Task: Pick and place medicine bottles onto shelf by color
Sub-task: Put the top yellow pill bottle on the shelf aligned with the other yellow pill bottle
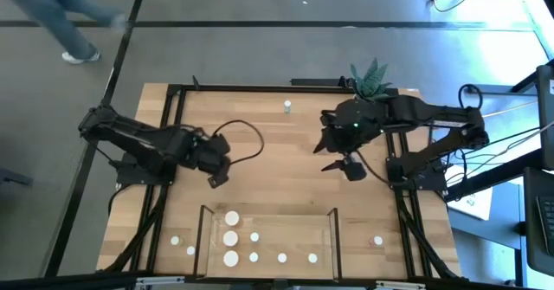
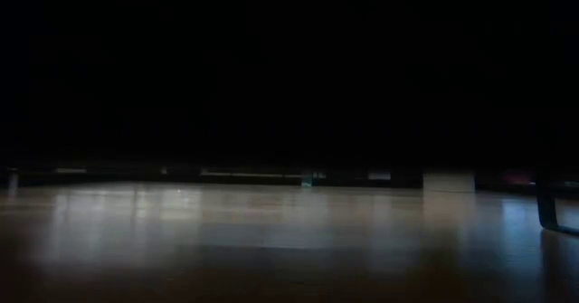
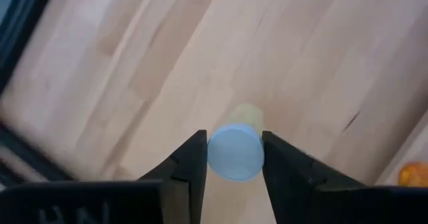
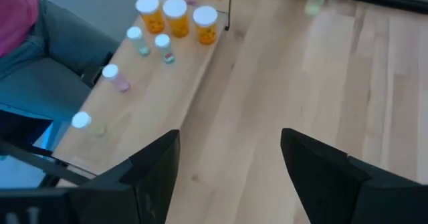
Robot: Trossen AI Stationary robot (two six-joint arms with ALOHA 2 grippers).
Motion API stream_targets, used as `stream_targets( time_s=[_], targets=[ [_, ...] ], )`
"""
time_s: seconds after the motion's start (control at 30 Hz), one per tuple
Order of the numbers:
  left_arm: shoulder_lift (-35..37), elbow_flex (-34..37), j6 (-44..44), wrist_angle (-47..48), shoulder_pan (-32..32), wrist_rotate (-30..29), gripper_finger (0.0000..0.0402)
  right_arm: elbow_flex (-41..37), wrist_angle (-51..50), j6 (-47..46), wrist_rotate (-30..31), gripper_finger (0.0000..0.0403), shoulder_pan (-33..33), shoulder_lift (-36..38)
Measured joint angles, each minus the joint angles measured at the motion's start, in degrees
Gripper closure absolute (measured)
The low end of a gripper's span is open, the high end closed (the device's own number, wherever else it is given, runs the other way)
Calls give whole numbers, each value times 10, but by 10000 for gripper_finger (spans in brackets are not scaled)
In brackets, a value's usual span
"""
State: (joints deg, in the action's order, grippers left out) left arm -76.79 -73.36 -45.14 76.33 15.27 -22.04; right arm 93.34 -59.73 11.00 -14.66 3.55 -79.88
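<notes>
The left gripper [image 3: 234, 174] has its 2 fingers [image 3: 190, 167] clenched on a small bottle [image 3: 235, 150], one pad on each side of its white cap, which faces the wrist camera; a pale yellowish body shows just behind the cap. In the high view this left gripper [image 1: 216, 176] hangs over the left-middle of the wooden surface [image 1: 277, 143], above bare wood and short of the shelf.

The right gripper [image 4: 231, 177] has its fingers [image 4: 157, 174] spread wide with nothing between them, only bare wood showing in the gap. From above, the right gripper [image 1: 346, 166] sits over the right-middle of the surface, just in front of the potted plant [image 1: 370, 75] at the far edge.

The shelf [image 1: 268, 225], a light-wood board with dark bars at its 2 short ends, lies along the near edge of the surface. On it stand 3 wide white-capped bottles [image 1: 231, 235] in a line near its left end, and about 4 smaller ones beside and to the right of them. The right wrist view shows the 3 wide ones [image 4: 177, 17] with amber bodies, close together, and smaller bottles [image 4: 162, 48] with greenish and pinkish bodies near them.

Off the shelf, 2 small bottles [image 1: 176, 240] stand on the surface just left of it, 1 bottle [image 1: 377, 241] stands to its right, and 1 more [image 1: 287, 107] stands alone near the far edge, left of the plant.

A person's legs [image 1: 65, 26] show on the floor beyond the surface's far left corner.

The low view is nearly dark and shows little more than the surface and a few dim things at its back.
</notes>
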Motion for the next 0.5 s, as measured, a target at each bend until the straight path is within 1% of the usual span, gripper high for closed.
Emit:
stream_targets(
  time_s=[0.07,0.27,0.37,0.5],
  targets=[
    [-28,-28,49,-9,-18,0,288,0,-3,-3,0,141,6,7],
    [-139,-125,210,-35,-58,10,288,0,-22,-20,1,141,23,18],
    [-193,-162,290,-79,-70,34,288,0,-29,-27,2,141,27,17],
    [-247,-186,371,-147,-82,77,288,0,-32,-32,20,141,28,17]
  ],
)
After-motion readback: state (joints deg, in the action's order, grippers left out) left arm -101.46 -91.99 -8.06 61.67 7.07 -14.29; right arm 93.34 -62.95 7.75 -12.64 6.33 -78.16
